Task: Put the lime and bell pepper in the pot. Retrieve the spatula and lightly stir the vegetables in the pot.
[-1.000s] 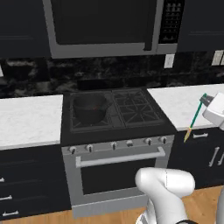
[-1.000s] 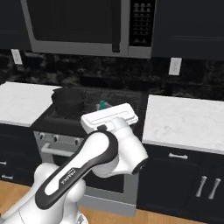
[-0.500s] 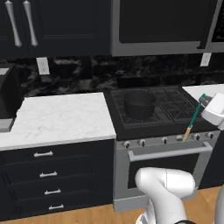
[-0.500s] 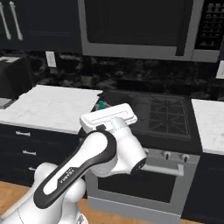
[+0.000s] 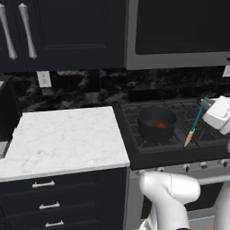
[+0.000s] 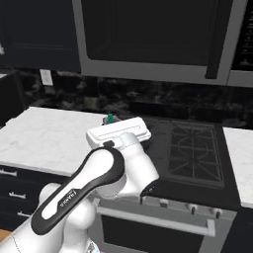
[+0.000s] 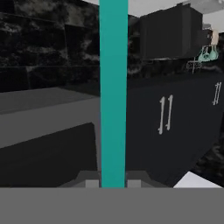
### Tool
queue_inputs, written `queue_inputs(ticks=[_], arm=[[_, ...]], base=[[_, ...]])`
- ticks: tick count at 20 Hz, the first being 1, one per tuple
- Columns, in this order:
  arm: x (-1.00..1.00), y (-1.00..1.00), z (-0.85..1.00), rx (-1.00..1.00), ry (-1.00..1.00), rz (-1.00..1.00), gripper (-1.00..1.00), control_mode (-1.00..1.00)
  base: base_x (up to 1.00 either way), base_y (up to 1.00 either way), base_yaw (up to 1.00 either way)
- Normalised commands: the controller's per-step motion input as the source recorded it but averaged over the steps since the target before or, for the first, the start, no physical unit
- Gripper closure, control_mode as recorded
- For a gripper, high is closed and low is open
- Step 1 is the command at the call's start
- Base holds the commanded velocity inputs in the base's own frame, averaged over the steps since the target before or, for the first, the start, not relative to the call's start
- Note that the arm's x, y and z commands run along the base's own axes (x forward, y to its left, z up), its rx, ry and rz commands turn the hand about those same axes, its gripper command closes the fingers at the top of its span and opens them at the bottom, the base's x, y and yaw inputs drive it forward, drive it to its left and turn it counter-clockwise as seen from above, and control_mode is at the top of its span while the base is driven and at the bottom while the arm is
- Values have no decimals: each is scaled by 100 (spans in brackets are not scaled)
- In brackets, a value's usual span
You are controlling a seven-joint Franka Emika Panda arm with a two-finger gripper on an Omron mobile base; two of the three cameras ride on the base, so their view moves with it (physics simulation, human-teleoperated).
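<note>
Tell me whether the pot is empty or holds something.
Not empty: the pot on the stove's left burner holds a red piece, the bell pepper. Cannot tell whether the lime is inside.

Pot (image 5: 156,123) on stove (image 5: 175,148), right of counter (image 5: 63,139); spatula (image 5: 194,124) beside pot.

You see the pot (image 5: 156,123) as matt black, smooth-walled, with the pepper (image 5: 160,125) a flat red spot inside it. Held in the end effector (image 7: 113,183), the spatula (image 5: 196,122) has a smooth, plastic-looking teal handle and a dull orange-tan blade at its far end. The end effector's casing looks like glossy white plastic. Left of it, the counter (image 5: 63,137) reads as polished white marble with faint grey veining. The stove (image 5: 170,148) below it is matt black, and the counter's drawer pulls (image 5: 43,183) look like brushed metal.
</note>
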Motion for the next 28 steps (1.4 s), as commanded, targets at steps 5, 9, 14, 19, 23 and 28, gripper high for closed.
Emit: queue_inputs(ticks=[5, 9, 14, 19, 23, 28], arm=[[0, 0, 0, 0, 0, 0, 100, 100], [0, 0, 0, 0, 0, 0, 100, 100], [0, 0, 0, 0, 0, 0, 100, 100], [0, 0, 0, 0, 0, 0, 100, 100], [0, 0, 0, 0, 0, 0, 100, 100], [0, 0, 0, 0, 0, 0, 100, 100]], base=[[73, -12, 1], [64, -1, 3], [72, 0, 17], [29, 0, 33], [17, -5, 22], [53, -1, 21]])
